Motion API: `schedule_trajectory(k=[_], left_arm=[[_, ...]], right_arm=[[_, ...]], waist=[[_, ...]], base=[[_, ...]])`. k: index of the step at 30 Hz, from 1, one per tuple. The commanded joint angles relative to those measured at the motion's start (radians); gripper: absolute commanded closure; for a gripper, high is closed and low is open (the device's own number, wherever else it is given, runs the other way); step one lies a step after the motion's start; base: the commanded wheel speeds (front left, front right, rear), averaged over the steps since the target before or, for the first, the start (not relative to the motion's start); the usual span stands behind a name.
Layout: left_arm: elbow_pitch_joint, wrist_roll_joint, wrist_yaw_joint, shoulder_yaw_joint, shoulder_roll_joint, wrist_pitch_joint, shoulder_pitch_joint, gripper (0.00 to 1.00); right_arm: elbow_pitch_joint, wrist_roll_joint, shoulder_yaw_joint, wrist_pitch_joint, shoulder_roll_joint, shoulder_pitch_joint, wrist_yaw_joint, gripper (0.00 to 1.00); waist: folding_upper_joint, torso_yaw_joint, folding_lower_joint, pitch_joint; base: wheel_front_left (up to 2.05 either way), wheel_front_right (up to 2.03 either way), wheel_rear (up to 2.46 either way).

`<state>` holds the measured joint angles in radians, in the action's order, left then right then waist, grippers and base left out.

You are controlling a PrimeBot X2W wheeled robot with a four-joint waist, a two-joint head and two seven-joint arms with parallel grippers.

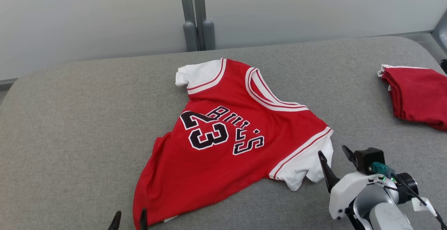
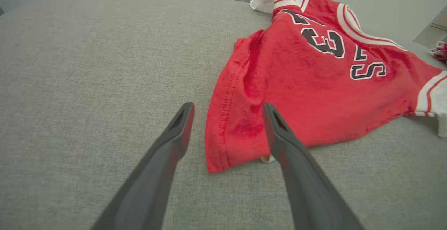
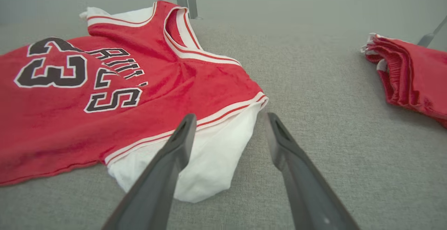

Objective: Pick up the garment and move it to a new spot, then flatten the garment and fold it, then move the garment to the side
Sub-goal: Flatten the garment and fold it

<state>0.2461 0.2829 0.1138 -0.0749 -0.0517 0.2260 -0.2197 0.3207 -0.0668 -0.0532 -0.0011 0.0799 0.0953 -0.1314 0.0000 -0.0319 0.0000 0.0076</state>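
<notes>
The garment [image 1: 230, 135] is a red jersey with white sleeves, white trim and a black "23", lying rumpled in the middle of the grey padded surface [image 1: 70, 118]. My left gripper [image 1: 128, 219] is open at the bottom edge, just above the jersey's near hem corner [image 2: 223, 153], with nothing between its fingers. My right gripper [image 1: 333, 155] is open beside the white right sleeve [image 3: 209, 167], its fingers straddling the sleeve's edge without closing. In the right wrist view the collar [image 3: 181, 34] lies toward the far wall.
A folded red cloth pile [image 1: 417, 94] lies at the right edge of the surface, also in the right wrist view [image 3: 412, 76]. Grey posts [image 1: 197, 31] stand against the pale wall behind. Bare padding stretches to the left [image 2: 87, 66].
</notes>
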Motion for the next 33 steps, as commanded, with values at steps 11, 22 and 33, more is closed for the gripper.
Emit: schedule_trajectory(k=[11,22,33], left_arm=[[0.165,0.069,0.016,-0.064,-0.022,-0.005,0.116,0.0],[0.26,0.129,0.018,-0.132,-0.052,0.022,0.196,0.0],[0.316,0.227,0.018,-0.259,-0.08,0.008,0.224,1.0]], right_arm=[[0.12,0.061,0.032,0.085,0.003,0.052,0.002,0.0],[0.139,-0.036,-0.018,0.096,0.024,0.073,0.002,0.0],[0.119,-0.167,-0.068,0.102,0.042,0.066,0.002,1.0]], waist=[[0.0,0.044,0.0,0.044],[0.0,0.043,0.0,0.088],[0.0,0.036,0.0,0.103]], base=[[0.0,0.0,0.0],[0.0,0.0,0.0],[0.0,0.0,0.0]])
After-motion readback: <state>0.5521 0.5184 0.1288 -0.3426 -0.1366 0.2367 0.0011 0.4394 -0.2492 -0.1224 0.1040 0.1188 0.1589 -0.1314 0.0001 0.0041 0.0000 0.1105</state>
